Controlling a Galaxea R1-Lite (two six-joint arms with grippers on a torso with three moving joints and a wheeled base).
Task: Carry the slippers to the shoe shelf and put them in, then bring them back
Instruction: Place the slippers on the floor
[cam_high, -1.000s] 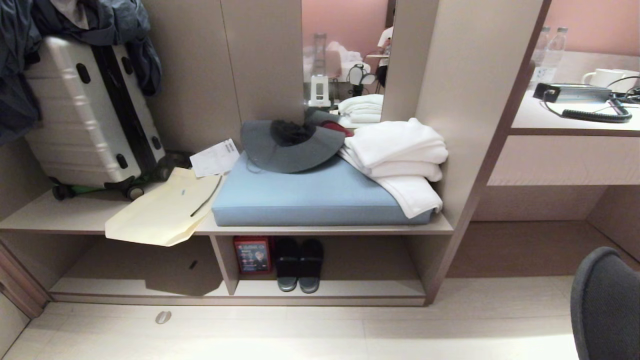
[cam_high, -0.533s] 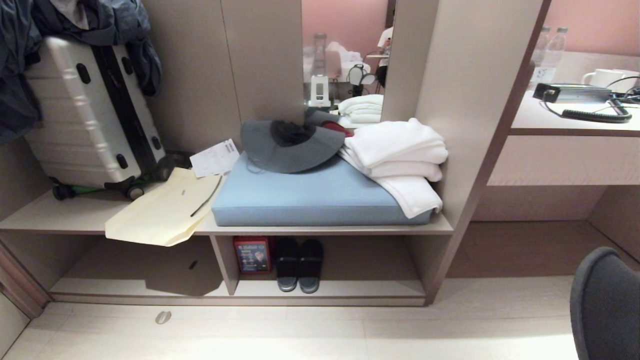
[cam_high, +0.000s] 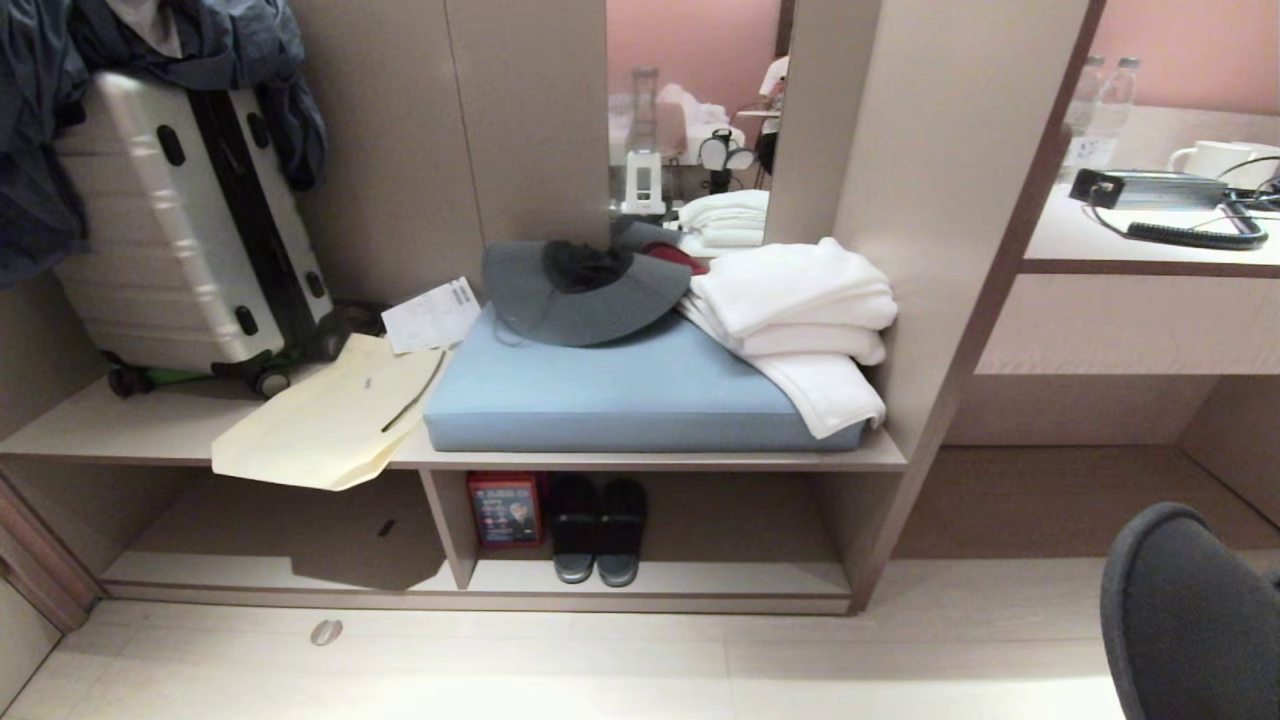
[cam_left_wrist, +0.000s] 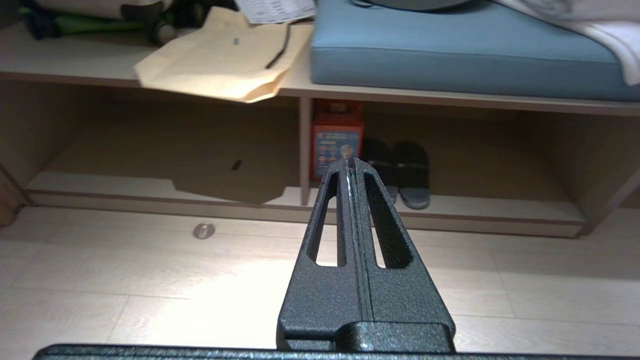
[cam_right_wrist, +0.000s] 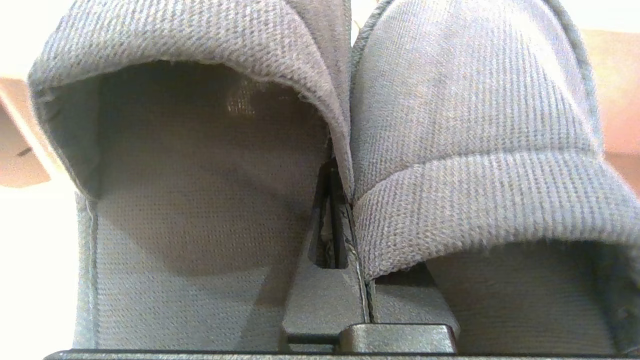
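Right tool (cam_right_wrist: 334, 172) clamped tight, pinching the slippers (cam_right_wrist: 200, 200) by their adjoining inner edges. Left tool (cam_left_wrist: 350, 164) pressed together, empty, above the floor (cam_left_wrist: 150, 280). Shoe shelf (cam_high: 700, 578): another dark pair (cam_high: 598, 530) inside, open room to its right.

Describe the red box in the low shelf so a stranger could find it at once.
Find the blue cushion on the bench; the shoe shelf below it has an upright divider. The red box stands upright between that divider and a pair of dark slippers. It alone there is red, with a printed front.
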